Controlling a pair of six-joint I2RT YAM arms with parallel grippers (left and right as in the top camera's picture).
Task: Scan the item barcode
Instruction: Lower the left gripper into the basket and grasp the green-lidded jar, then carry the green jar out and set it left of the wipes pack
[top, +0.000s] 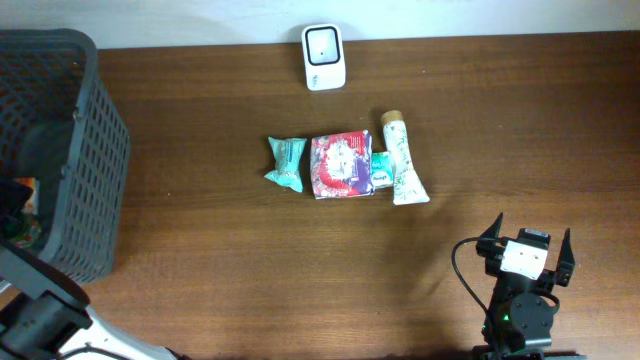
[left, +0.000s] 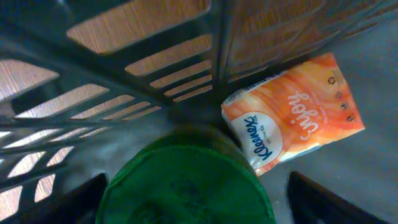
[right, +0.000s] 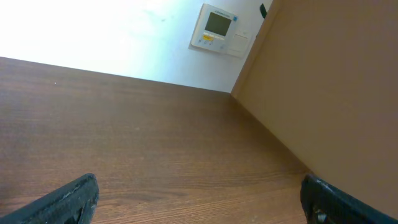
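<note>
Left gripper (left: 196, 200) is inside the dark basket (top: 100, 150) at the table's (top: 200, 280) 9 o'clock. Its jaws are spread wide either side of a green round pack (left: 186, 186), with a gap showing, so nothing is clamped. An orange Kleenex pack (left: 292, 115) lies just beside it at 2 o'clock. White scanner (top: 324, 57) sits at the 12 o'clock edge. Teal packet (top: 285, 163), red packet (top: 341, 164) and tube (top: 403, 158) form a row mid-table. Right gripper (top: 528, 240) is at 5 o'clock, open and empty.

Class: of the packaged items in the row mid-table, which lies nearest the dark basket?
The teal packet, at the row's left end; the red pack and white tube lie farther right.
</note>
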